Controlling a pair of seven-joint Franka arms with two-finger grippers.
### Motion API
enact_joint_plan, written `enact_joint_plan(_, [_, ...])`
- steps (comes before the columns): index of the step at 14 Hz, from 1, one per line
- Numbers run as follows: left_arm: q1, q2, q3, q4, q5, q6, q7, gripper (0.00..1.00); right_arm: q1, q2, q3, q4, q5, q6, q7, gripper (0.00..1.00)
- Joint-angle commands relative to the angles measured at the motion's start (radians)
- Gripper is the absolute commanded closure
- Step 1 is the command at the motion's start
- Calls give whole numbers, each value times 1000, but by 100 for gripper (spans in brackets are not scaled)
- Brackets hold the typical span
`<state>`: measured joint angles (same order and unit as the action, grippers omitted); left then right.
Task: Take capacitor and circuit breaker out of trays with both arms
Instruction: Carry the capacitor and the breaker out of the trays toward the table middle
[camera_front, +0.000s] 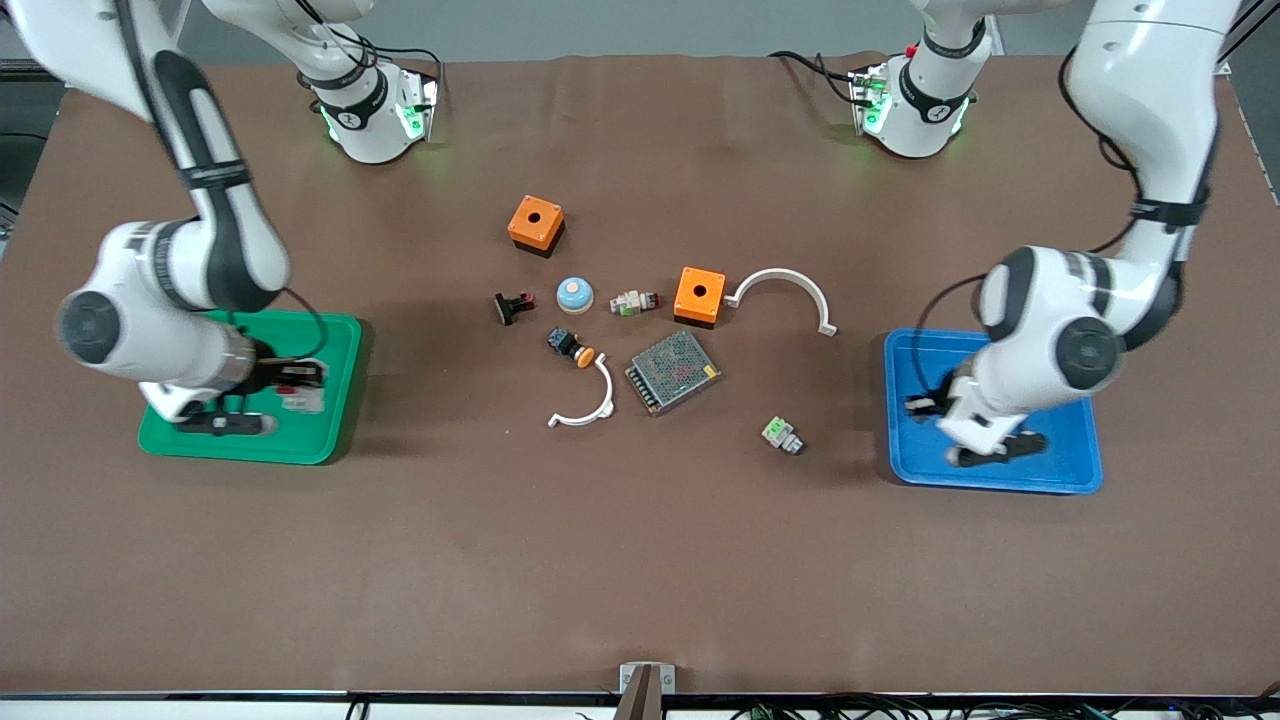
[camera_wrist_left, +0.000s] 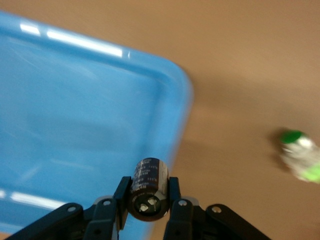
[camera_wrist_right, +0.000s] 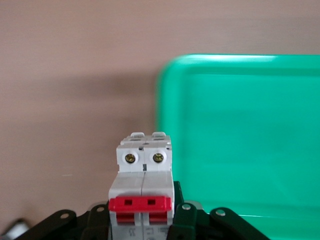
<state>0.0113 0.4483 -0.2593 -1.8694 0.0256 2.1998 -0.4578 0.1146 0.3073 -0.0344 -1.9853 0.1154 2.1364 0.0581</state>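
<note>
My left gripper (camera_wrist_left: 148, 194) is shut on the capacitor (camera_wrist_left: 150, 179), a small black cylinder whose silvery end faces the camera. It holds the capacitor over the edge of the blue tray (camera_wrist_left: 75, 125). In the front view this gripper (camera_front: 925, 405) hangs over the blue tray (camera_front: 1060, 470) at the left arm's end of the table. My right gripper (camera_wrist_right: 142, 206) is shut on the breaker (camera_wrist_right: 142, 175), a white block with a red toggle, beside the rim of the green tray (camera_wrist_right: 240, 135). In the front view it (camera_front: 290, 385) is over the green tray (camera_front: 330, 440).
Between the trays lie two orange boxes (camera_front: 536, 225) (camera_front: 699, 295), a metal mesh power supply (camera_front: 673, 371), two white arcs (camera_front: 783, 295) (camera_front: 585, 400), a blue dome (camera_front: 575, 294), an orange-capped push button (camera_front: 571, 346), a black-and-red switch (camera_front: 513, 306) and two white-and-green connectors (camera_front: 634, 301) (camera_front: 781, 434).
</note>
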Motion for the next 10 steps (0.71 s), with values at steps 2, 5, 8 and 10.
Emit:
enact_joint_plan(2, [-108,30,-21,-16,17,1,-204,99,204,7,-9,-10,61,74,228,100])
enact_joint_plan(5, [-171,56,-25,-17,13,12,-278,99,322,53,-9,-9,61,187,319,100])
enact_joint_plan(8, [-211,92,-25,-24,4,12,-337,98,388,127,-9,-6,61,295,378,100])
enact_joint_plan(10, [-246,113,-26,-25,4,23,-384,95,407,164,-9,-4,63,333,378,100])
